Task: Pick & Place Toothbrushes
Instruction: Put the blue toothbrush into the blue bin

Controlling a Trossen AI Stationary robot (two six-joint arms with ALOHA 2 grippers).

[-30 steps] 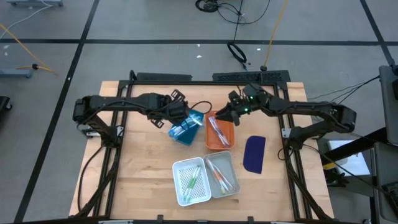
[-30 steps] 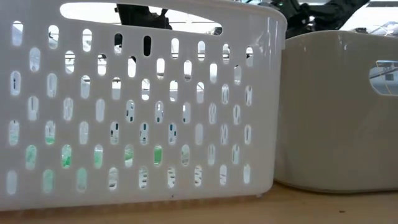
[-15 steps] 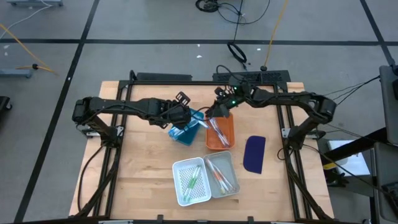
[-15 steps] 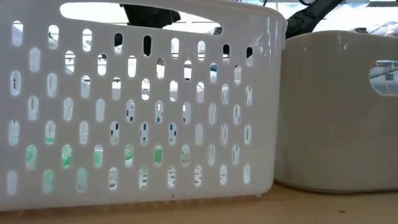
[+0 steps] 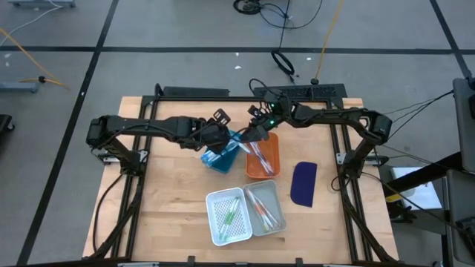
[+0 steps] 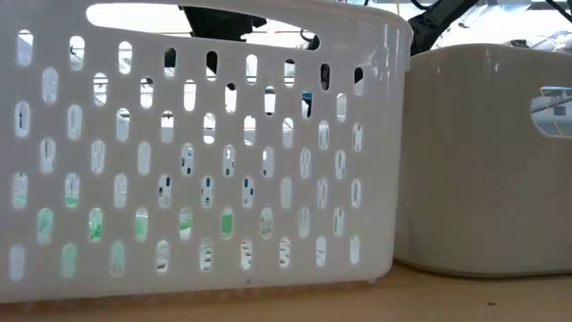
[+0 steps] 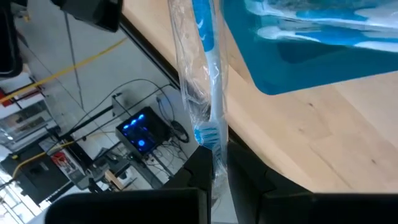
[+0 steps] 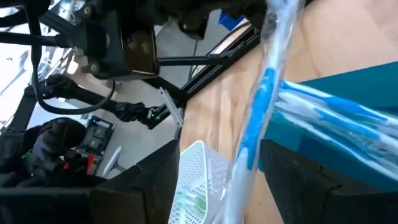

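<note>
We've got a wrapped blue toothbrush (image 7: 206,93) pinched in the left gripper (image 5: 221,135) fingers just above the blue bin (image 5: 223,156). The right gripper (image 5: 251,136), fingers spread wide around it there, should probably close squarely before we release.

A: What carries everything here?

B: A light wooden table (image 5: 171,200), with a black frame around its edges.

A: And what lies directly on it?

B: Near the middle sits a blue bin (image 5: 220,159), and just beside it an orange tray (image 5: 270,157). Closer to the front edge, a white perforated basket (image 5: 214,200) and a pale plain bin (image 5: 269,190) stand side by side, touching.

A: Anything else?

B: A dark blue flat oblong piece (image 5: 303,183) lies apart, beside the orange tray.
</note>
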